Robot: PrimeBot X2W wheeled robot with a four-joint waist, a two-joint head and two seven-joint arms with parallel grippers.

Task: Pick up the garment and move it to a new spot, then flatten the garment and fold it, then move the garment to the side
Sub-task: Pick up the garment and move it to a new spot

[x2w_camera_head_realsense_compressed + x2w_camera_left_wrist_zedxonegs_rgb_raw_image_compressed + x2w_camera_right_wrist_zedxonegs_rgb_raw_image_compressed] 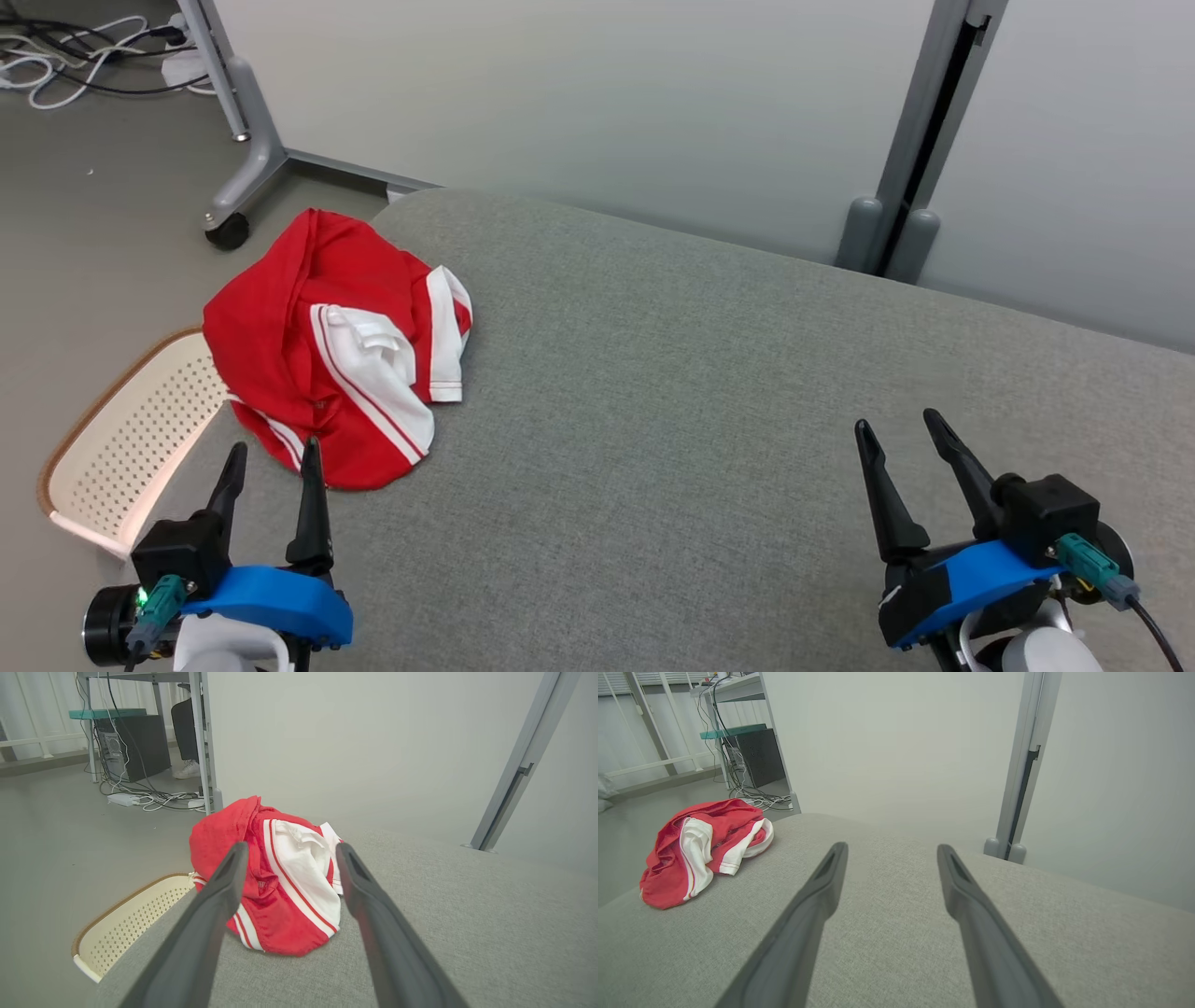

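Observation:
The garment (pixel 341 350) is a crumpled red piece with white panels and stripes, heaped at the left edge of the grey padded surface (pixel 709 401). It also appears in the left wrist view (pixel 275 882) and at the left of the right wrist view (pixel 703 851). My left gripper (pixel 273 453) hovers open just in front of the heap, fingertips near its front hem, nothing between its fingers. My right gripper (pixel 901 429) stands open over bare fabric at the lower right, far from the garment.
A cream perforated basket (pixel 121 439) sits on the floor just left of the surface, under the garment's overhanging edge. A wheeled grey frame leg (pixel 238 177) and cables (pixel 84 56) lie beyond. Pale partition panels (pixel 597 103) stand behind the surface.

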